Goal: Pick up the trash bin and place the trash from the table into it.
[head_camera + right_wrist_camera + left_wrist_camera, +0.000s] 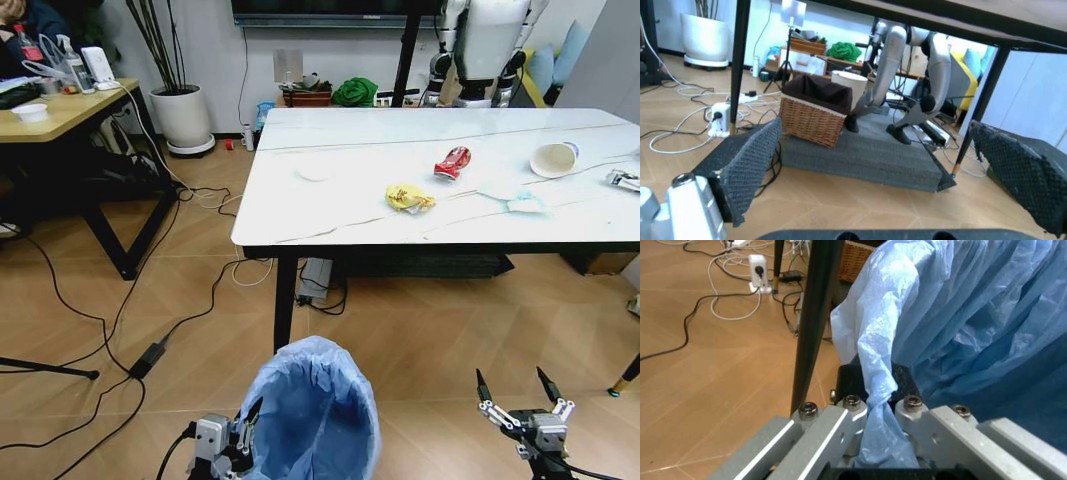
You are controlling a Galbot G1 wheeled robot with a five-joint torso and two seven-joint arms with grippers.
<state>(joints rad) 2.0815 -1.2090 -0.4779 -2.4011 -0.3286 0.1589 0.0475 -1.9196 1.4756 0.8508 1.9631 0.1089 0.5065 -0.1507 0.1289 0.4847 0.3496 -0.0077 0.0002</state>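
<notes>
The left end effector clamps the rim of the blue-bagged trash bin near the worktop, ready for the trash above; the right end effector hovers beside it, fingers apart.

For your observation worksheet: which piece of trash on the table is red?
The crushed can. It alone is red; the wrapper beside it is yellow, the paper cup pale.

Bare floor before the table, black table leg (cables beside it) ahead
</notes>
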